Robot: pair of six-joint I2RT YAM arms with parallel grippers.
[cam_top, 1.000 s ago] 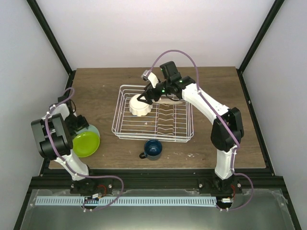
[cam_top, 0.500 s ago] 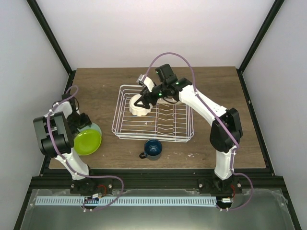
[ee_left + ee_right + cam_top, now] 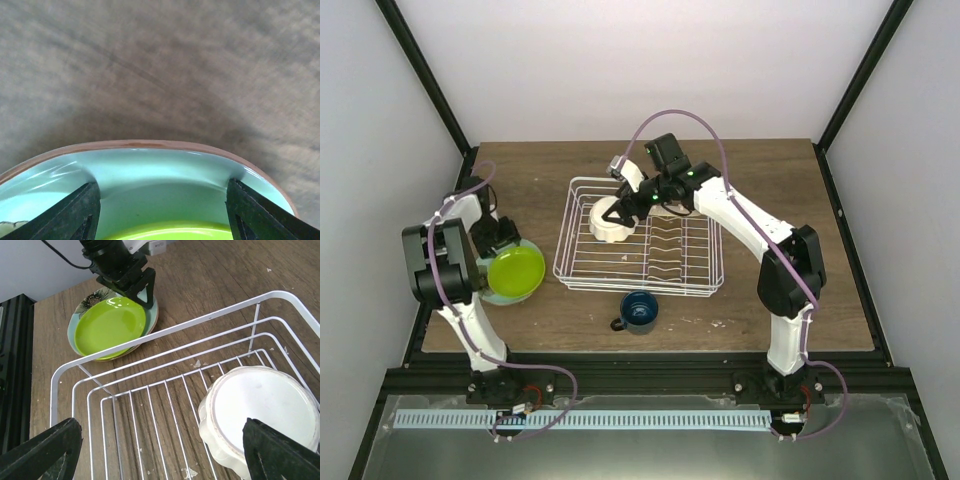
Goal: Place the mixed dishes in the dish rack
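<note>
The left end effector, fingers spread wide, sits at the far rim of the mint plate, perhaps touching it. The lime dish lies on that plate. The mug stands on the surface just before the rack. Inside the rack, the bowl lies upturned under the right end effector, whose fingers are wide apart.

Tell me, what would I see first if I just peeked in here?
The bright lime-green dish jumps out first, stacked on a mint-green plate at the table's left edge. Next comes the white wire dish rack in the middle, with a cream bowl upside down inside its left end. A dark blue mug sits in front of the rack.
</note>
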